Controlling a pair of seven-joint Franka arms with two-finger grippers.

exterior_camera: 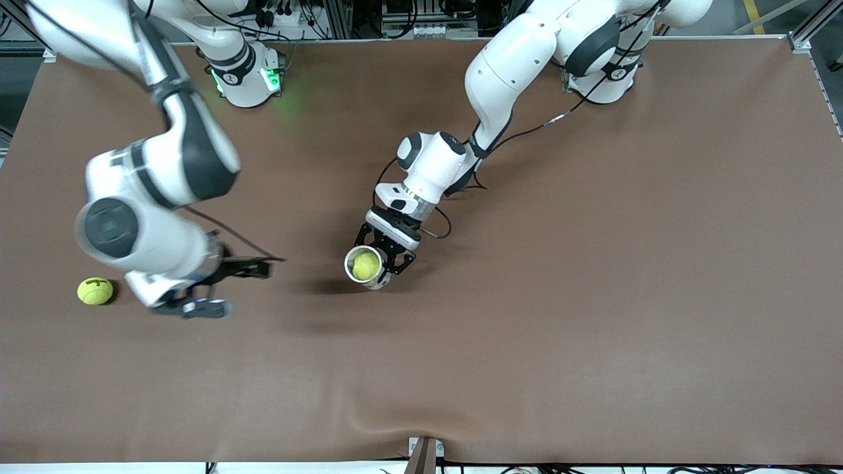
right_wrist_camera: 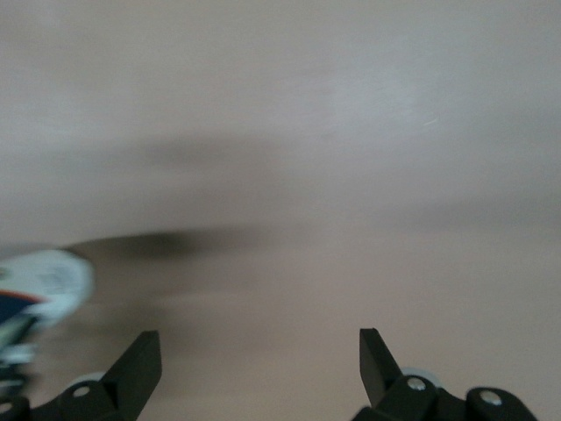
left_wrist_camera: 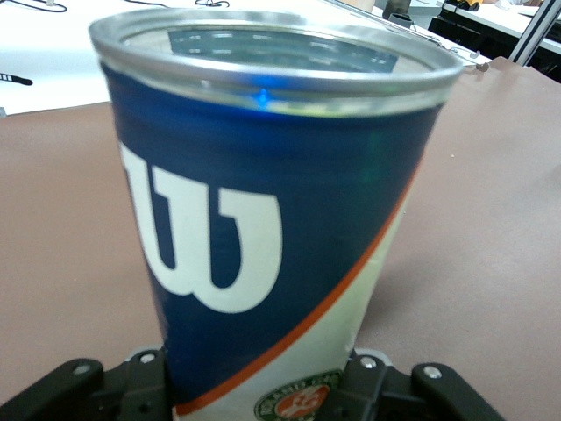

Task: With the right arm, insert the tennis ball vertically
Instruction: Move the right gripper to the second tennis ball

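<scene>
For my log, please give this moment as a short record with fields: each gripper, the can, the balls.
left gripper: shut on the Wilson ball can, held tilted near the table's middle
can contents: one tennis ball inside
right gripper: jaws open, empty, high over the table
loose tennis ball: on the brown table, toward the right arm's end
task state: loose ball not yet picked up

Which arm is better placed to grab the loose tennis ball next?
The right. Its open right gripper is free, high above the table, while the left gripper is shut on the can.
</scene>
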